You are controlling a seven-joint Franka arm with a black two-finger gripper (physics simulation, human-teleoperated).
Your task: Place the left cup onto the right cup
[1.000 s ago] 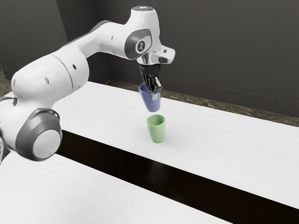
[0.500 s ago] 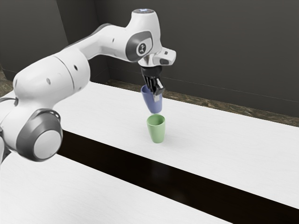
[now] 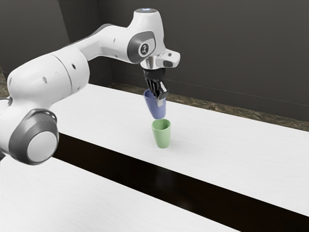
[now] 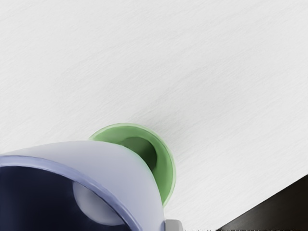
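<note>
Fingers (image 3: 154, 87) of the gripper (image 3: 159, 95) pinched the tilted blue cup (image 3: 155, 108) above the green cup (image 3: 161, 134); released crooked, it might topple.

Blue cup (image 3: 155, 107) tilted, held aloft just above upright green cup (image 3: 161, 133) on table.

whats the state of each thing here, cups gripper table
blue cup: lifted off the table, slightly tilted, hanging just over the green cup's mouth
green cup: upright on the table, empty
gripper: shut on the blue cup's rim
table: white top, bearing the green cup
</note>
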